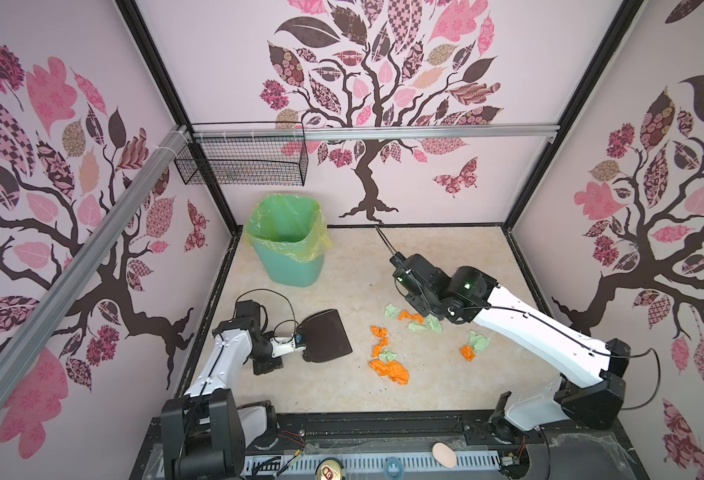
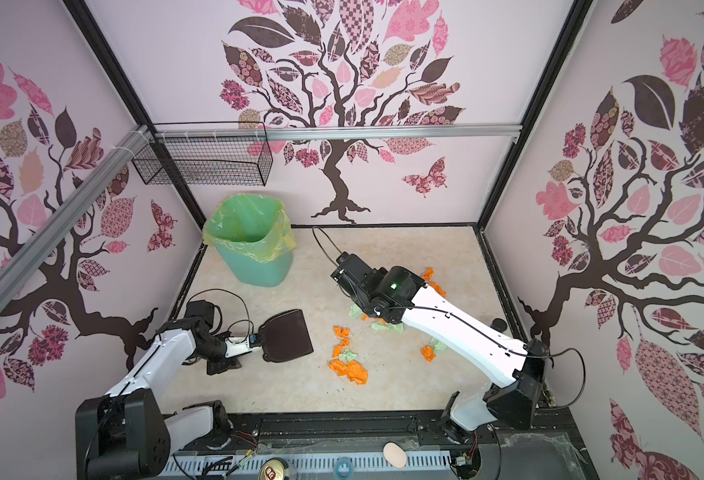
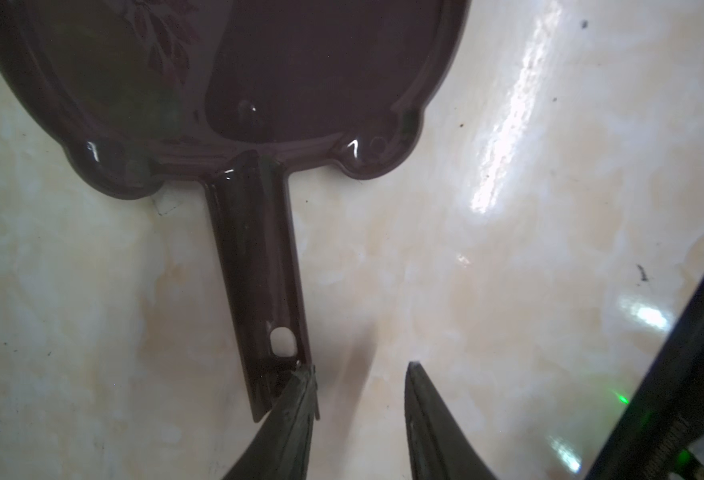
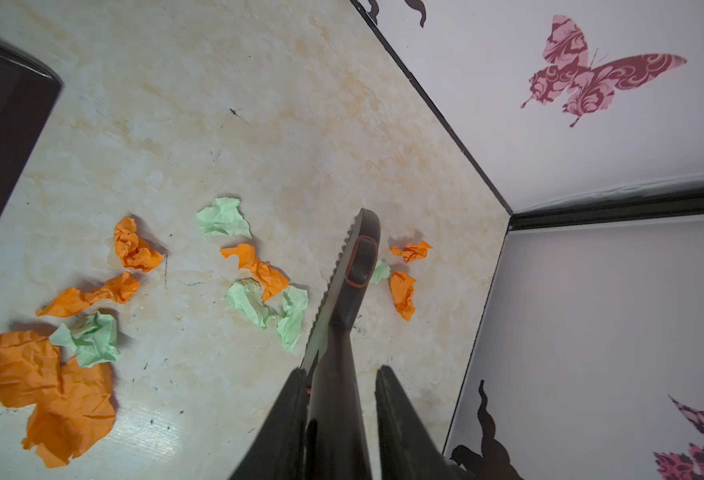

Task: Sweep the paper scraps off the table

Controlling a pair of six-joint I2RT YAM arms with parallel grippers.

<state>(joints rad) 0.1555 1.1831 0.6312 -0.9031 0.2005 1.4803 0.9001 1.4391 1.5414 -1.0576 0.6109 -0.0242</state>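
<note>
In a top view, orange and green paper scraps (image 1: 390, 368) litter the beige desk (image 1: 354, 266), right of a dark brown dustpan (image 1: 325, 334). Left wrist: left tool (image 3: 362, 368) released beside its handle (image 3: 254, 266). Right wrist: right tool (image 4: 340, 370) clenches a toothed brown brush (image 4: 354, 266).

We see the beige marbled table (image 1: 342, 395) carrying a teal bin (image 1: 296, 270). A dark dustpan (image 1: 327, 336) lies in front of the bin, and paper scraps (image 1: 390, 370) in 2 colours are scattered to the front-right of the bin.
</note>
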